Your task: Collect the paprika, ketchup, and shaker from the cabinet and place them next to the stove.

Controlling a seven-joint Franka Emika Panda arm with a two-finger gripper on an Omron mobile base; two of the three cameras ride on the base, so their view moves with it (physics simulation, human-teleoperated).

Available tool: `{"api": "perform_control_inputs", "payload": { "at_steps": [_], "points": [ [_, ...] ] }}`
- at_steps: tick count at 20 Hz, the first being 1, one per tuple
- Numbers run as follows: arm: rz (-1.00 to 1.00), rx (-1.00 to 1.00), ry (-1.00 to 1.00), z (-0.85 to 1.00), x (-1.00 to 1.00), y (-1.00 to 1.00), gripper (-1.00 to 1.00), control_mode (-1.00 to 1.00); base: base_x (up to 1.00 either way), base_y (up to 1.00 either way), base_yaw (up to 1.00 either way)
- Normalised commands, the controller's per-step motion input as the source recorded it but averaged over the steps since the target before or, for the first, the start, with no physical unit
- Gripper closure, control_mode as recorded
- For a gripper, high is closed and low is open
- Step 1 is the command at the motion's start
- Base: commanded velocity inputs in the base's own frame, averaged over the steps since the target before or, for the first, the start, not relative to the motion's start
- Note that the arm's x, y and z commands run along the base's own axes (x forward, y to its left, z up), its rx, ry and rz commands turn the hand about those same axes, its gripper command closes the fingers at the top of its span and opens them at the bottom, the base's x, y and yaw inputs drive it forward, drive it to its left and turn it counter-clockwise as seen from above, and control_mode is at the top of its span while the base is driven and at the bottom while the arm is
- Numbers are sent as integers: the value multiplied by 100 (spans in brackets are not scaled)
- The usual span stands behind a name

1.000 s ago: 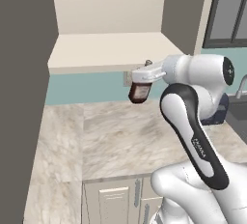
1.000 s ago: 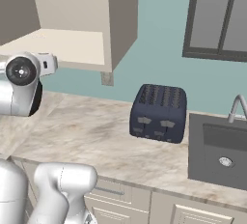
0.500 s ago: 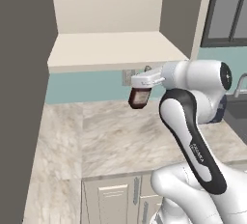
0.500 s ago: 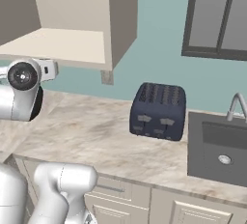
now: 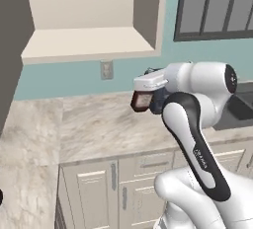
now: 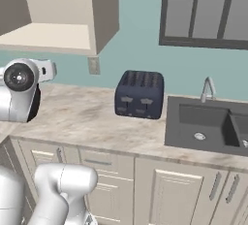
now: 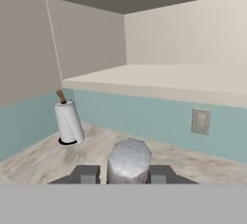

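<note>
While the claw [image 5: 143, 95] grips the paprika [image 5: 141, 100], it hangs over open counter [image 5: 94, 124].

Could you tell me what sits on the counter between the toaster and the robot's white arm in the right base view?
Nothing: between the toaster and the arm the marble counter is bare. A wall outlet is on the wall above it.

Veined marble-look counter [image 5: 99, 129]; matt beige cabinet [image 5: 89, 45]; mottled grey paprika cap [image 7: 128, 159].

Counter [image 5: 94, 124] bare below tool [image 5: 143, 92]; toaster [image 6: 139, 94] stands well apart; cabinet [image 5: 89, 45] shelf bare.
</note>
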Motion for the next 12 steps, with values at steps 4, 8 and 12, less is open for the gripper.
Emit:
{"api": "perform_control_inputs", "payload": {
  "at_steps": [4, 8, 12],
  "points": [
    [0, 0, 0, 0, 0, 0, 100, 100, -14, -85, -18],
    [0, 0, 0, 0, 0, 0, 100, 100, 0, -98, -15],
    [0, 0, 0, 0, 0, 0, 100, 100, 0, -100, -14]
  ]
}}
